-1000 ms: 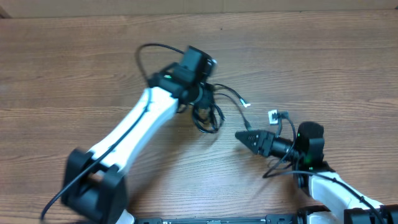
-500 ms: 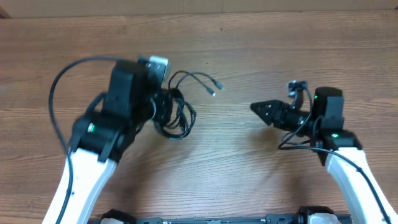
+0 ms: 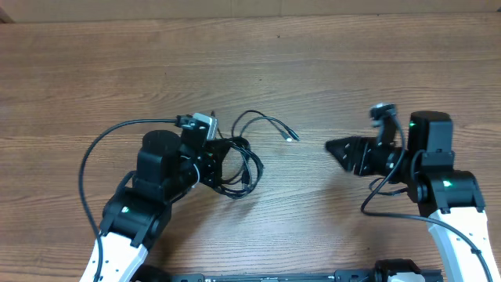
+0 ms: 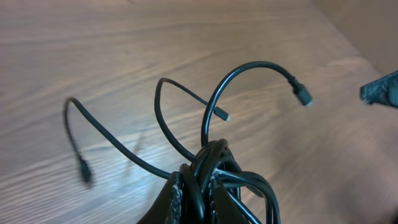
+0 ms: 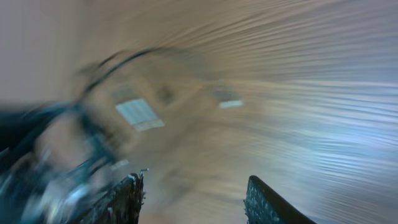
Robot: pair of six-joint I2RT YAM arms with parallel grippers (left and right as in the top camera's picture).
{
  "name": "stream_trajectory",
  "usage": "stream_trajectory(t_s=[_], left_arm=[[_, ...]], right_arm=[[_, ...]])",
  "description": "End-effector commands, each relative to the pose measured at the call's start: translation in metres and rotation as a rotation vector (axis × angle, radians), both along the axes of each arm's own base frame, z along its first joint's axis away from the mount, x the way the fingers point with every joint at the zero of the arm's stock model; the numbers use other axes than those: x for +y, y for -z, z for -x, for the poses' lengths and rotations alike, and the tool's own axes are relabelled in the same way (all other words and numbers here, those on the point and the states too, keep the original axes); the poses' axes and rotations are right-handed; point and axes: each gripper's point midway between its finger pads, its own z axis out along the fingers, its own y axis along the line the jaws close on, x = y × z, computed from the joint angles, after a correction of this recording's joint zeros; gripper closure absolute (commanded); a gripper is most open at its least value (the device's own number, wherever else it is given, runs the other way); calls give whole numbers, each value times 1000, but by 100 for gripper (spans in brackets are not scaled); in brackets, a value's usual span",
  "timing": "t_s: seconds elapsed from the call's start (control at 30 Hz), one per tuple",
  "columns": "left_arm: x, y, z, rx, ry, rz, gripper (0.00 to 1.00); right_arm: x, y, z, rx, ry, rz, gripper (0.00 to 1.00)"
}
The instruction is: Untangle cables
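A wood-grain surface (image 3: 329,55) fills the overhead view. At the lower left, the white-and-black left arm (image 3: 129,223) reaches up toward the middle, and a thick black cord (image 3: 84,168) of its own arches in a wide loop on its left side. The left gripper (image 3: 223,166) sits just left of centre. Its fingers (image 4: 173,198) are pressed together on the cables (image 3: 249,174), pinching a small tangled coil of thin black cords. In the left wrist view the coil bunches between the two fingers at the bottom middle of the frame, and separate strands rise out of it. One strand sweeps to the left and ends in a small dark plug (image 4: 84,171). A short one in the middle ends in a pale-tipped plug (image 4: 224,116). A third curves up and over to the right, ending in another plug (image 4: 303,95). From overhead, that free end lies right of the coil, with its tip (image 3: 291,138) between the two grippers. The coil hangs well above the surface. Right of centre, well apart from the cables, the right gripper (image 3: 332,146) points left toward them from the right arm (image 3: 438,184). The right wrist view is heavily blurred, but its two fingers (image 5: 127,198) stand spread with only the surface showing between them.
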Motion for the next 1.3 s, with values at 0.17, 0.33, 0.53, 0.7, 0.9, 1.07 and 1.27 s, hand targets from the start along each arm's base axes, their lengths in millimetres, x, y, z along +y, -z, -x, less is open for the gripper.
stream_trajectory(t_s=[0.17, 0.33, 0.53, 0.7, 0.9, 1.07, 1.27], left_arm=[[-44, -5, 10, 44, 235, 172, 96], [-51, -2, 11, 75, 276, 204, 96], [-52, -1, 11, 93, 268, 219, 96], [-54, -2, 14, 99, 285, 227, 96], [-54, -2, 14, 99, 285, 228, 96], [-54, -3, 13, 133, 258, 254, 96], [-54, -7, 9, 193, 195, 320, 96]], right_arm=[[72, -39, 45, -244, -479, -131, 49], [84, -26, 36, -266, -480, -31, 50], [107, -5, 29, -235, -512, 9, 54], [122, 16, 22, -175, -515, 26, 58], [137, 25, 17, -154, -501, 36, 70], [134, 36, 13, -118, -421, 107, 78], [148, 36, 28, -119, -478, 106, 89]])
